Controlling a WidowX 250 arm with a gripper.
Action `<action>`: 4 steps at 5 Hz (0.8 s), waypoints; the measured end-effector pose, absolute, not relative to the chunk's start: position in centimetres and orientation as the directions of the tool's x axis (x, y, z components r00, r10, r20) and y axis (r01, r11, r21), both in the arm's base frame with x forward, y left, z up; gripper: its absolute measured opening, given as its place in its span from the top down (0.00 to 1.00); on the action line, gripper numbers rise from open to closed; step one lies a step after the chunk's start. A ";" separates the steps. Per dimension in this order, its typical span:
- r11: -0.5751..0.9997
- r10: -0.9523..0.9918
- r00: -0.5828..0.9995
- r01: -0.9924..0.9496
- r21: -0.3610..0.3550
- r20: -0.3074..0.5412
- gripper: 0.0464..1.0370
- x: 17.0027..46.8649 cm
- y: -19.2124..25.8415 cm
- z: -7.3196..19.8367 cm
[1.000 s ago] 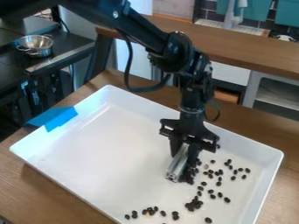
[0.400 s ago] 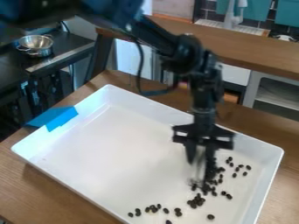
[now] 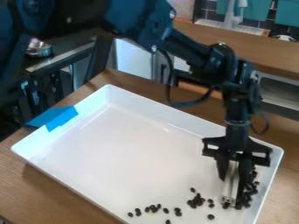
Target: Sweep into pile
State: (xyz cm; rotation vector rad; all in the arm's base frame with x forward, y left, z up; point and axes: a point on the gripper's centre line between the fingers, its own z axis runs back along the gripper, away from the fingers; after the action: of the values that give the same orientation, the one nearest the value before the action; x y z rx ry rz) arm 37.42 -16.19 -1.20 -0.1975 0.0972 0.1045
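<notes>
Bar pushed to white rectangular tray's (image 3: 128, 144) right-hand side; beans there now bunched.
Black two-finger gripper (image 3: 231, 188) pinches 1 silver grooved metal bar (image 3: 227, 189), moved from nearer tray middle toward right wall; scattered small dark oval beans (image 3: 250, 189) now crowd between bar and that wall. 1 loose clump (image 3: 196, 201) sits left of bar, 1 thin row (image 3: 153, 208) near tray's front edge, so pile looks partly made; both likely need sweeping in next.
</notes>
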 end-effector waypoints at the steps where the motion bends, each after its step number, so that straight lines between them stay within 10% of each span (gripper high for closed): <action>1: 0.974 0.089 0.990 -0.109 -0.197 -0.107 0.66 37.4 -16.1 -1.1; 4: 0.916 0.124 0.980 -0.174 -0.360 -0.157 0.66 37.3 -7.7 4.0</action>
State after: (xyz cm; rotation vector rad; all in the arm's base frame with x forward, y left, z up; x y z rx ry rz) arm 37.33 -7.70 4.04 -0.3821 0.1320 0.1541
